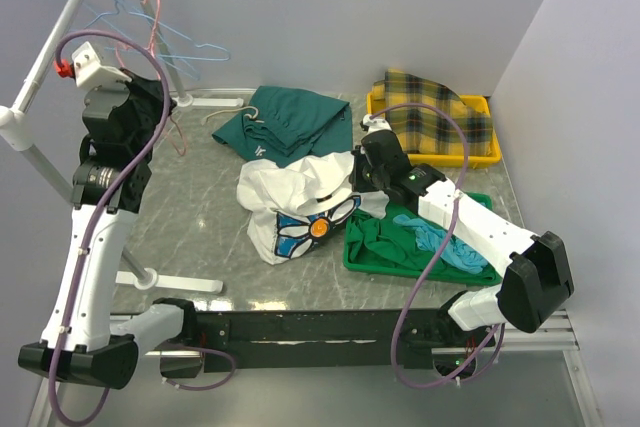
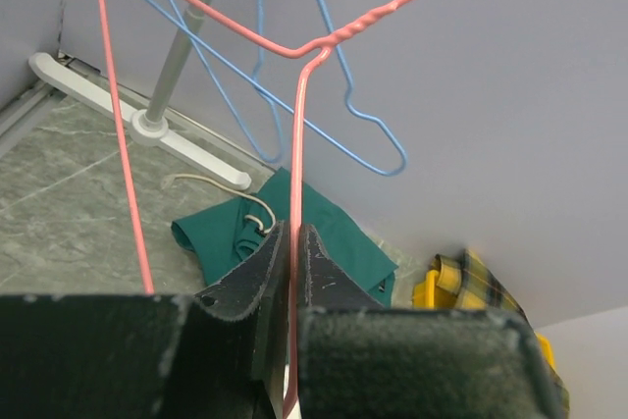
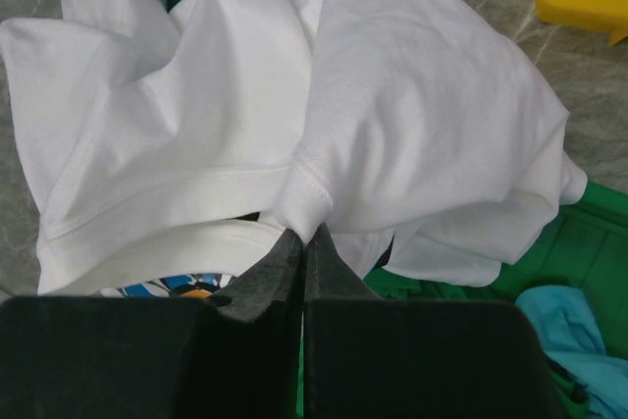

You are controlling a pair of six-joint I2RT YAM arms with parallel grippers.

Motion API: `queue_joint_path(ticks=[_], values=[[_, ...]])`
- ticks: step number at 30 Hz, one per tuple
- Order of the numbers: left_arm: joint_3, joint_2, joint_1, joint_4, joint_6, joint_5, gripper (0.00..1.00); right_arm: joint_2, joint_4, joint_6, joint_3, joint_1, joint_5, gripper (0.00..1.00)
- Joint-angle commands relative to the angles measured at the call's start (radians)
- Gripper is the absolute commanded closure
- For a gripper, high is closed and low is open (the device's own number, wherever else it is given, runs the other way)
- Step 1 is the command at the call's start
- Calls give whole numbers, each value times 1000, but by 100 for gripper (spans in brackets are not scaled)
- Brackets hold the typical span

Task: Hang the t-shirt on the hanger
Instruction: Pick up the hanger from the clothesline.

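The pink hanger (image 2: 297, 144) was clamped in the shut left pincer (image 2: 291, 242), and a fold of the t-shirt (image 3: 392, 95) was pinched tight by the right pincer (image 3: 304, 237). Next, the shirt's opening would likely need to be drawn over one hanger shoulder.

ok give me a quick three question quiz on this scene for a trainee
1. True or false: the left gripper is shut on the hanger.
2. Which cloth does the right gripper pinch? A the t-shirt, B the dark green garment, C the turquoise cloth.
3. Fill in: the yellow plaid cloth lies in a ___ bin.
Key: 1 true; 2 A; 3 yellow.
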Motion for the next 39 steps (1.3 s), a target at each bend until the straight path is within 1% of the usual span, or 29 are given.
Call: queue_joint_path(ticks=[1, 5, 10, 15, 20, 24, 30, 31, 37, 39], values=[[-7, -65, -23, 10, -11, -5, 97, 5, 21, -5, 50, 10, -4, 100], [-33, -99, -35, -2, -25, 18, 99, 6, 25, -2, 45, 10, -2, 100], [-89, -155, -54, -16, -49, 58, 99, 6, 33, 0, 37, 12, -5, 100], [-148, -232, -64, -40, -68, 147, 99, 8, 35, 2, 34, 13, -4, 100], [-195, -315, -65, -80, -56, 204, 99, 6, 32, 0, 37, 19, 7, 100], [-206, -391, -66, -147, 1, 216, 99, 2, 22, -8, 37, 25, 27, 100], [-232, -465, -65, -246, 38, 322, 99, -7, 2, -23, 31, 27, 82, 100], [-237, -473, -66, -278, 35, 329, 99, -12, 2, -25, 30, 25, 87, 100], [-292, -576, -66, -341, 7, 385, 99, -12, 7, -34, 22, 27, 110, 100], [-291, -599, -66, -359, 15, 450, 99, -4, 7, -37, 24, 24, 119, 100]])
